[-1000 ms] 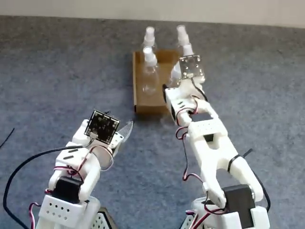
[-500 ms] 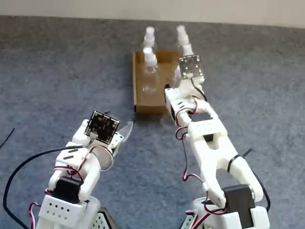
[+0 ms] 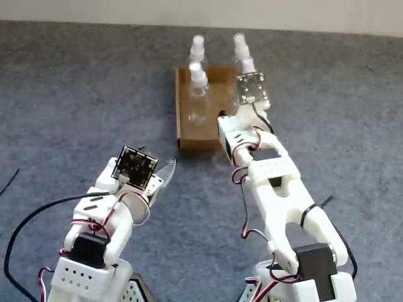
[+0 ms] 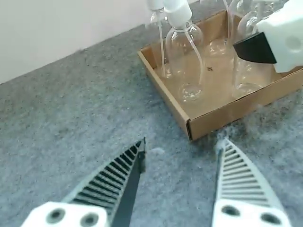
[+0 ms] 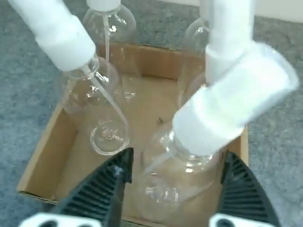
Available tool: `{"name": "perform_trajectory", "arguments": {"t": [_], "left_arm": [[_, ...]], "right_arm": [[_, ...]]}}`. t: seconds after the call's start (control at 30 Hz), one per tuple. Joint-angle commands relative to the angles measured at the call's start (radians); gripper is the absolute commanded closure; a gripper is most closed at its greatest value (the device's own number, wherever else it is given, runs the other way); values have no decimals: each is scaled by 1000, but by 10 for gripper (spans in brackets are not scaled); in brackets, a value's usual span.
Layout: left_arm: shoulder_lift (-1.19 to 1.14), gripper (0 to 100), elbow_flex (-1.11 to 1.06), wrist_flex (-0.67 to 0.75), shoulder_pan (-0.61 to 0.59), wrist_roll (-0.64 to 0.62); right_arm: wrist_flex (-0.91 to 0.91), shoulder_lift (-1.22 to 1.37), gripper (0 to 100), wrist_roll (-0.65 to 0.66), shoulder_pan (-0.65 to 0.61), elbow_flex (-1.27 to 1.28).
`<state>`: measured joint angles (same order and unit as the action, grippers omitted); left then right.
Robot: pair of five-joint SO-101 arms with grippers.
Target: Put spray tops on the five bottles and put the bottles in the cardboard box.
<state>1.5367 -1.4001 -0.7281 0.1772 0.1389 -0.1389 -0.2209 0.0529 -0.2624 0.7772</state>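
The cardboard box (image 3: 180, 129) lies at the far middle of the table, and several clear bottles with white spray tops stand in it. One of them is the near-left bottle (image 3: 198, 100). My right gripper (image 5: 175, 163) hangs over the box's near right corner. It is open around a clear bottle (image 5: 177, 182) whose white spray top (image 5: 232, 111) leans toward the camera and whose base is low inside the box (image 5: 42, 161). My left gripper (image 4: 182, 146) stands open and empty above the carpet, a short way in front of the box (image 4: 227, 113).
Grey carpet covers the table around the box, with bare room to the left and right. A black cable (image 3: 9, 179) lies at the left edge. The right arm (image 3: 277, 189) stretches from the near edge up to the box.
The bottle at my right gripper has sunk lower into the box and now shows less beside the wrist in the high view. The left arm has not moved.
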Motion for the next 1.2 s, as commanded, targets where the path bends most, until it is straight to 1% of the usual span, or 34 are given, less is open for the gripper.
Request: {"name": "perform_trajectory", "arguments": {"t": [0.0,0.17,0.3,0.67,0.93,1.0,1.1,1.17], "left_arm": [[8,780,4,28,-2,8],[7,780,4,28,-2,8],[7,780,4,28,-2,8],[5,780,4,28,-2,8],[10,780,4,26,-2,8],[12,780,4,25,-4,6],[12,780,8,25,-15,8],[12,780,15,26,-47,8]], "right_arm": [[12,-18,767,-9,-13,-16],[8,-18,767,-6,-21,-16],[-76,-31,766,-6,-15,-54],[-232,-216,766,-5,-4,-125],[-550,-378,772,-5,56,-254],[-611,-441,791,-5,71,-254],[-653,-542,865,-3,104,-228],[-662,-615,916,-2,134,-165]]}}
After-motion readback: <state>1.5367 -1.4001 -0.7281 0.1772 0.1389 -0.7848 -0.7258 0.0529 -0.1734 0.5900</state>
